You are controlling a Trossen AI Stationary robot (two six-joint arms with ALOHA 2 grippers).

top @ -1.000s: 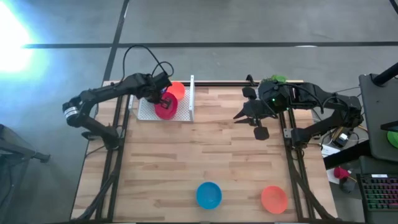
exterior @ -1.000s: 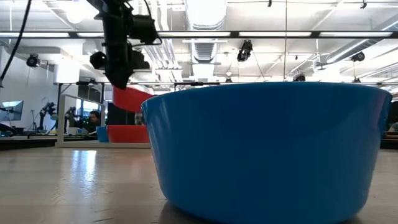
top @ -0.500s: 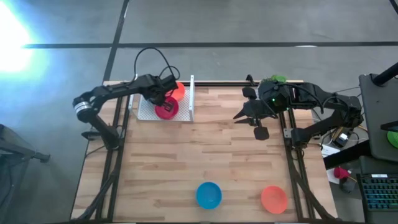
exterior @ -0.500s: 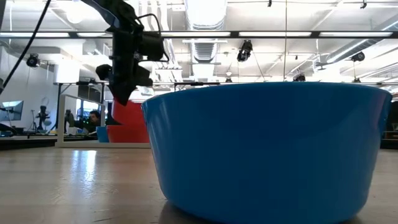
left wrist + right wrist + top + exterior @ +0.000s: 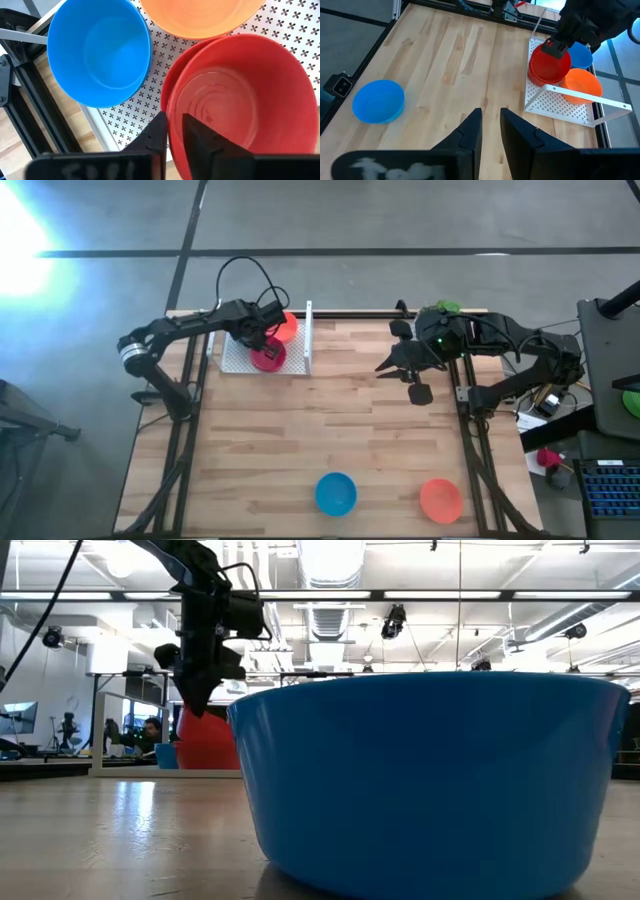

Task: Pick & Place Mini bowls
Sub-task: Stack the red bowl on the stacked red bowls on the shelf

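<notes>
My left gripper point(image 5: 262, 342) is over the white perforated tray point(image 5: 235, 358) at the table's far left, opening around a red bowl's rim. That bowl sits nested in a second red bowl point(image 5: 164, 87) on the tray. An orange bowl point(image 5: 200, 17) and a blue bowl point(image 5: 100, 50) rest on the tray beside them. Another blue bowl point(image 5: 336, 493) and another orange bowl point(image 5: 441, 500) stand on the table near its near edge. My right gripper point(image 5: 392, 367) hovers slightly open over the table's far right, touching nothing. My left gripper is letting go of the upper red bowl's rim point(image 5: 172, 102), one finger point(image 5: 200, 137) inside the bowl and one finger point(image 5: 157, 135) outside. It comes from above, pointing down. The bowl point(image 5: 207, 740) is tilted and rests inside the lower red bowl.
The tray has an upright white wall point(image 5: 308, 340) on its right side. The bare wooden table point(image 5: 330, 420) stretches between the tray and the two bowls at the near edge. A keyboard and clutter lie on a stand to the right point(image 5: 600, 470).
My left gripper has moved down toward the tray and has begun to let go of the red bowl. The bowl, held tilted above the tray's red bowl a second ago, has come down into it and has tipped more steeply. My right arm has kept still.
</notes>
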